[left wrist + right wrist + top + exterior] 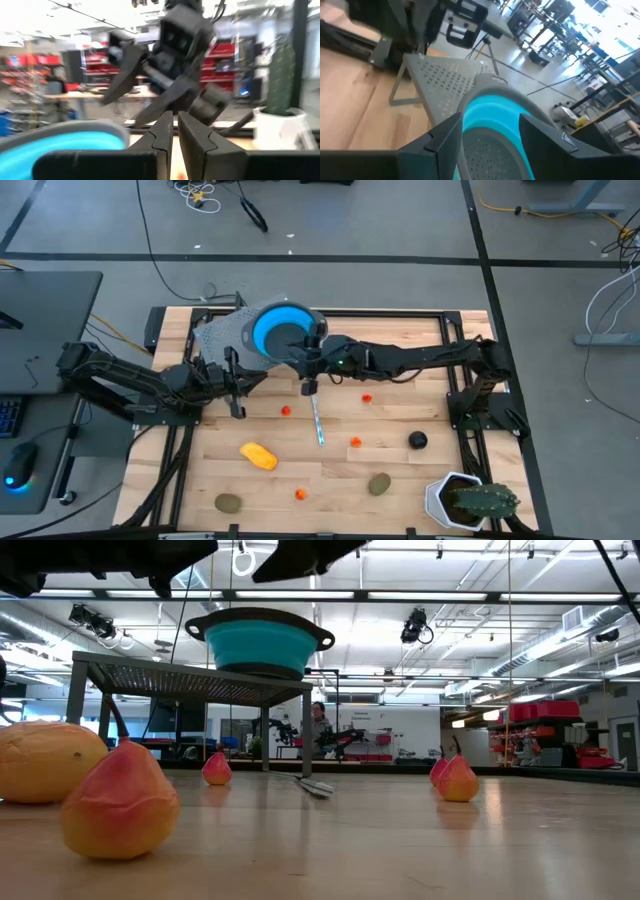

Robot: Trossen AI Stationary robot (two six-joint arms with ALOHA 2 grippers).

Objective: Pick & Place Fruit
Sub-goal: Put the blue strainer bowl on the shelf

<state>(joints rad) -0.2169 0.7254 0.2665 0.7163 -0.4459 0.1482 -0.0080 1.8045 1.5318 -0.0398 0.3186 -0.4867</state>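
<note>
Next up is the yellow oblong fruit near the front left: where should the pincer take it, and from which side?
Probably from straight above. The yellow fruit lies flat and alone on the table, long axis slanted; close across its narrow middle, fingers set crosswise to that axis.

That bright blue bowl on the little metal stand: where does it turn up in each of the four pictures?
High view: the blue bowl sits at the table's far edge, centre-left, under the right gripper.
Low view: upper left, on the grey perforated stand.
Left wrist view: only its rim, bottom left.
Right wrist view: lower centre, between the open fingers.
Shared landmark: the stand beneath it, in all but the left wrist view.
</note>
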